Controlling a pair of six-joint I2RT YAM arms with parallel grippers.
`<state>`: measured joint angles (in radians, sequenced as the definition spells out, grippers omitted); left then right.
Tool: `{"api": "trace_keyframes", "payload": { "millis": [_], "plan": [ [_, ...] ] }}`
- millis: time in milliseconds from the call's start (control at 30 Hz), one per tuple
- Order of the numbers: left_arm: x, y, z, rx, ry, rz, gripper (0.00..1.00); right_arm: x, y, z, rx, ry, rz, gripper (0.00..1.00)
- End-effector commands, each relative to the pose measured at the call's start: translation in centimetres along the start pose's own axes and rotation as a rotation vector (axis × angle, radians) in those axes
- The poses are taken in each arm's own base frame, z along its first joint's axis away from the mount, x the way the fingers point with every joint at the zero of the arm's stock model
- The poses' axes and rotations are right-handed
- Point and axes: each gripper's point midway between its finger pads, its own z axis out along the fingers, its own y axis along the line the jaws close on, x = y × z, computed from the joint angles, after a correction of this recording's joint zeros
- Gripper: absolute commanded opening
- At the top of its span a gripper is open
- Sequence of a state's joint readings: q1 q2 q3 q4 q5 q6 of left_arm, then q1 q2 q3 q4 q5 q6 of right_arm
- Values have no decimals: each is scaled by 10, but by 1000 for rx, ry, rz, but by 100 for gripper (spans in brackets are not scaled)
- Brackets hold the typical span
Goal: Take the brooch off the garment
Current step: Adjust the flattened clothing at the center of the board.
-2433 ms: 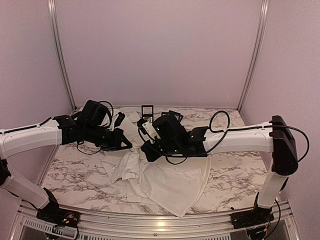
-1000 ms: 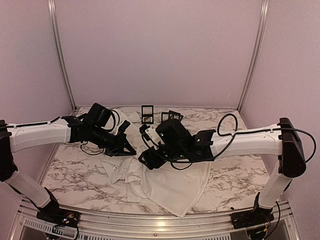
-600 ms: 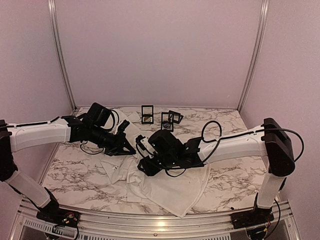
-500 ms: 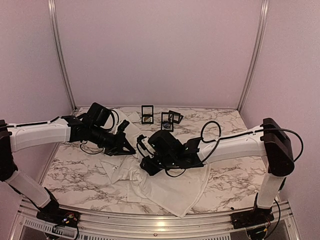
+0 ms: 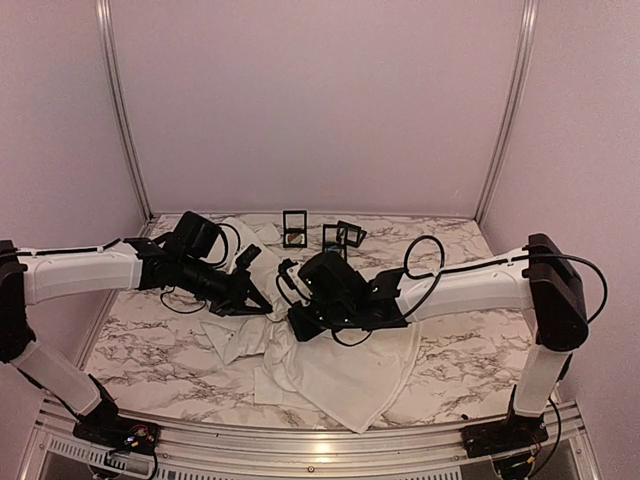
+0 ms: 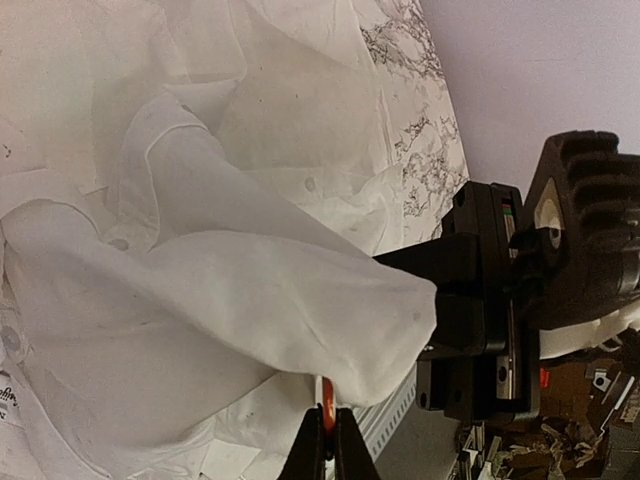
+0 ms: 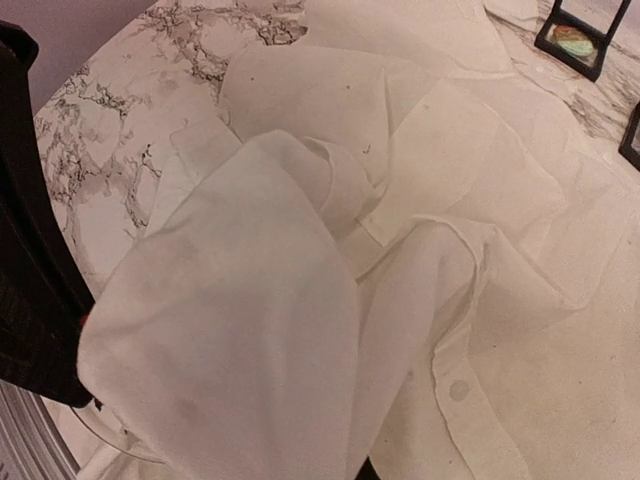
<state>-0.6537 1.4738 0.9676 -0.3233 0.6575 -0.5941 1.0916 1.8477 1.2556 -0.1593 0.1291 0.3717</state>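
A white thin-cloth button-up shirt (image 5: 350, 370) lies crumpled across the middle of the marble-patterned table (image 5: 150, 340), its broad tail spread toward the near edge and its upper part bunched farther back. Both arms reach in low over it from either side and meet just left of centre. The left gripper (image 5: 258, 298) has its fingers (image 6: 312, 455) pressed tight together, and a fold of the shirt is lifted off the table and drawn up to their tips. A small orange-red bit (image 6: 327, 392) sits right at those tips against the cloth; whether that is the brooch I cannot tell. The right gripper (image 5: 297, 325) is just beside it, on the right of the same raised fold, with its jaws fully closed and touching the end of the fold. I cannot tell whether any cloth is caught between them. A small white button (image 7: 459, 390) shows on the placket lying flat below the fold. At the far edge of the table, behind the shirt, stand a few small black frames (image 5: 294, 227).
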Motion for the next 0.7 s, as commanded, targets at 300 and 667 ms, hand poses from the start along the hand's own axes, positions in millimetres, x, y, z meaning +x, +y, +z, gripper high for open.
{"api": "trace_keyframes", "payload": {
  "millis": [300,667],
  "plan": [
    [12,-13,11,154,-5,41,0,-38,-41,-10,85,-72,-54,1],
    [5,-30,24,297,-69,16,0,-29,-42,-22,-56,-76,19,28]
  ]
}}
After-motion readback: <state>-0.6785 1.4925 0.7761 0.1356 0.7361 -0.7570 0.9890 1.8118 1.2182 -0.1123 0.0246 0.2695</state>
